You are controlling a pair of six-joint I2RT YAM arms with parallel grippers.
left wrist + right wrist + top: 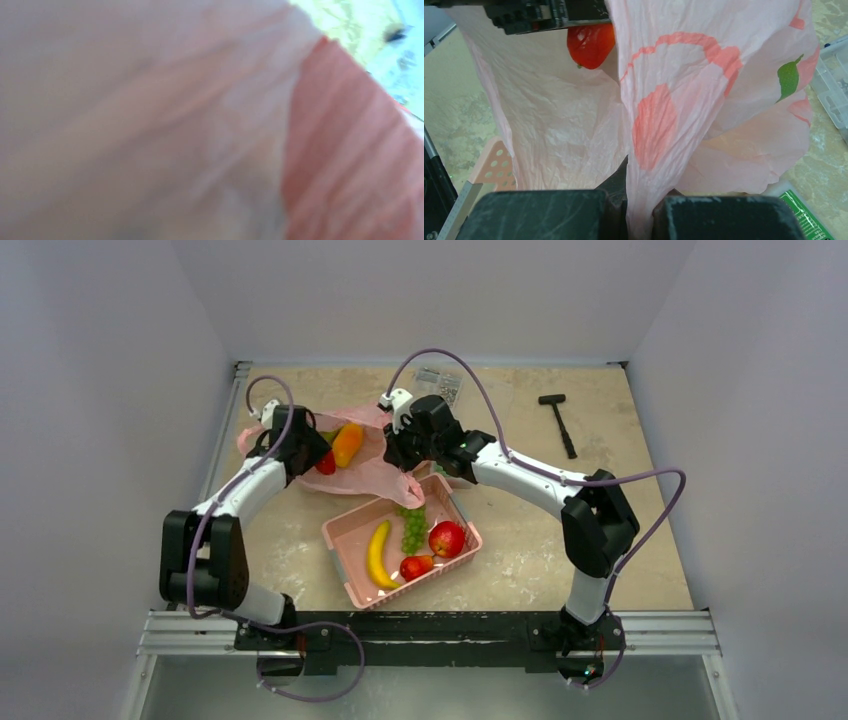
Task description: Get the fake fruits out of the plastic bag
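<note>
1 bag (370, 478), far half of tabletop, left of centre; we find right jaws clamped on its film. Left jaws by red fruit (326, 462) at bag mouth; we cannot tell their state. Basket (350, 525): 4 fruits.

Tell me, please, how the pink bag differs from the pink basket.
The bag is thin, crinkled and floppy; the basket is rigid and rectangular. The bag is pinched by the right end effector; the basket sits ungripped on the table. Both are pink.
</note>
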